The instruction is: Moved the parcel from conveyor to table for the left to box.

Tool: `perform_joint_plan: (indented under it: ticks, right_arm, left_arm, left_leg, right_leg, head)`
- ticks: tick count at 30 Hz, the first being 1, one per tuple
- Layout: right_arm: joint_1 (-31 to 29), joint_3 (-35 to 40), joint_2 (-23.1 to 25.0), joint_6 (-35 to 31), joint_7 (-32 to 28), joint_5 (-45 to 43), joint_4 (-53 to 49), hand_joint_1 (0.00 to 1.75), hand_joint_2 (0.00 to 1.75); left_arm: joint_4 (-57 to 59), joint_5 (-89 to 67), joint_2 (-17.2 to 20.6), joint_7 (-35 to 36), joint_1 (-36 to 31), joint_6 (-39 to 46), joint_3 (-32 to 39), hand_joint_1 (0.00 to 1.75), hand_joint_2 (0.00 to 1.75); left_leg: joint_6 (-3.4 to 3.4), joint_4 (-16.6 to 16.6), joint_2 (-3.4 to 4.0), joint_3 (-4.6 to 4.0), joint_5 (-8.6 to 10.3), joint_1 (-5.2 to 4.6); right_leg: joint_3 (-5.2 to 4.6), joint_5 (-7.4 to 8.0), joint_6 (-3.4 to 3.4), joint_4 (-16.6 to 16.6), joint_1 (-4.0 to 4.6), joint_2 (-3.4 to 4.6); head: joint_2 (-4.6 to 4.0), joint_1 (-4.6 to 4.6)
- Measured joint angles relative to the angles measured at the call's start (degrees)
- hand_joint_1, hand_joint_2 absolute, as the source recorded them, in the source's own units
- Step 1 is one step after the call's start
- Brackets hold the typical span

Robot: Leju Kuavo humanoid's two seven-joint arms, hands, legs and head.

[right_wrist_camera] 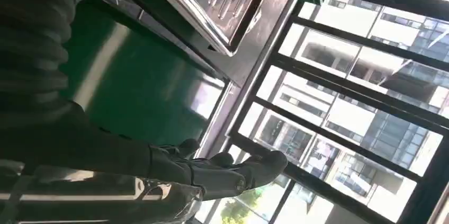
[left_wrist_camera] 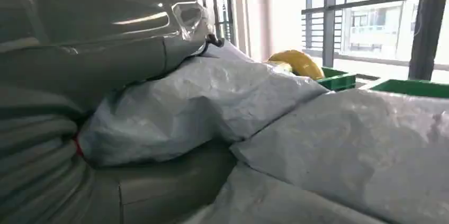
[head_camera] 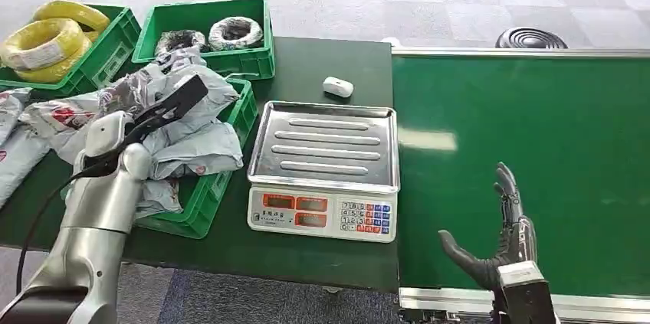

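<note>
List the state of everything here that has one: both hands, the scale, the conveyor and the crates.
Right hand: open, holding nothing, above the belt.
Left hand: among the grey parcels; grip unclear.
Scale: tray bare.
Conveyor belt: nothing on it.
Front crate: heaped with parcels.
Left crate: holds yellow coils.

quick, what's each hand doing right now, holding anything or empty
Left hand: among the grey parcels in the green crate; grip cannot be told.
Right hand: open, empty, over the conveyor.
</note>
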Motion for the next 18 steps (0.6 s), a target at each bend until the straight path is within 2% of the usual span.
perform_joint_plan:
  ticks: [5,11,14,18]
  right_arm:
    - [-0.9,0.0,-0.4,-0.4,0.2,-0.1,0.8,0.00,1.75]
    - [-0.7,0.1,-0.2,-0.3,0.5,0.4,0.9,0.00,1.75]
    - [-0.4,0.0,0.1,-0.3,0.5,0.6,0.9,0.00,1.75]
    - [0.9,-0.1,0.5,-0.9,0.2,0.9,0.9,0.00,1.75]
  left_arm:
    - [-2.4,-1.4,0.0,0.1,1.8,-1.6,2.2,0.00,1.75]
    - [-12.4,5.5,-1.6,-3.9,4.9,11.3,6.5,0.00,1.75]
    - [-18.2,12.7,-2.1,-9.1,6.2,19.4,7.9,0.00,1.75]
    - [-25.8,23.5,-2.7,-23.6,8.6,32.0,8.0,0.00,1.75]
  left_leg:
    - [0.00,0.0,-0.01,0.00,0.00,0.01]
    - [0.00,0.0,-0.01,-0.01,0.00,0.01]
    - [0.00,0.0,-0.01,-0.01,0.00,0.01]
    - [0.00,0.0,-0.02,-0.02,-0.01,0.00]
  right_leg:
    - [-0.02,0.00,0.00,0.0,0.00,-0.01]
    - [-0.05,0.00,0.00,0.0,0.01,-0.01]
    - [-0.05,-0.01,0.00,0.0,0.01,-0.01]
    - [-0.04,-0.02,0.01,0.0,0.00,-0.01]
  head:
    - [0.00,0.02]
    - [0.00,0.00]
    - [0.00,0.02]
    - [0.00,0.02]
